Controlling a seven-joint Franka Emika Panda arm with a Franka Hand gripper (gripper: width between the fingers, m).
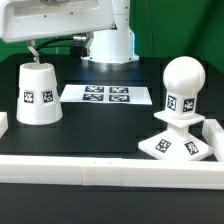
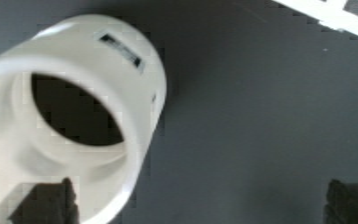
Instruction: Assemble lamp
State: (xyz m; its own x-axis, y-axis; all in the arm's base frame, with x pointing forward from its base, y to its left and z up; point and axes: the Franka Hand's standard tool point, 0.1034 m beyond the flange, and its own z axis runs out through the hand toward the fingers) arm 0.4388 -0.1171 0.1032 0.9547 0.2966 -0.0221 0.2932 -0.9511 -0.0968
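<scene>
The white tapered shade (image 1: 38,93) stands on the black table at the exterior view's left, tag facing front. In the wrist view it (image 2: 87,120) shows from above, its dark opening toward the camera. My gripper (image 1: 55,45) hangs just above the shade and is open and empty. In the wrist view the gripper (image 2: 197,205) has one fingertip (image 2: 43,202) over the shade's rim and the other far off over bare table. The rounded bulb (image 1: 183,85) stands upright on the flat square base (image 1: 180,143) at the exterior view's right.
The marker board (image 1: 105,95) lies flat at the back middle of the table. White border rails run along the front (image 1: 110,170) and both sides. The arm's white pedestal (image 1: 112,45) stands behind the marker board.
</scene>
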